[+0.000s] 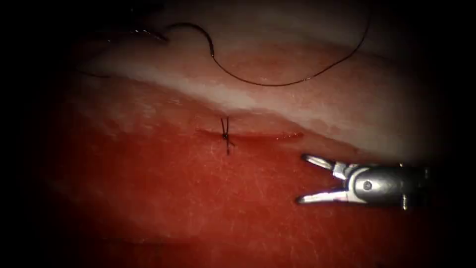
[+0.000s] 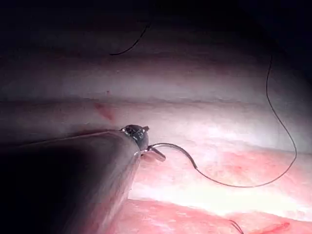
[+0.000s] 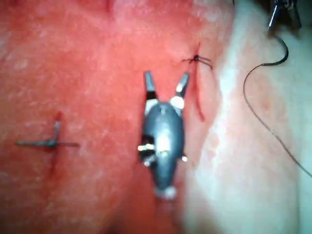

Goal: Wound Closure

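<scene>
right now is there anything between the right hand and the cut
Nothing visible. The right hand hangs open and empty just right of and below the cut, with bare tissue between them. The knotted stitch sits further left on the cut. The left hand is open by the needle's tip end, away on the pale tissue.
</scene>
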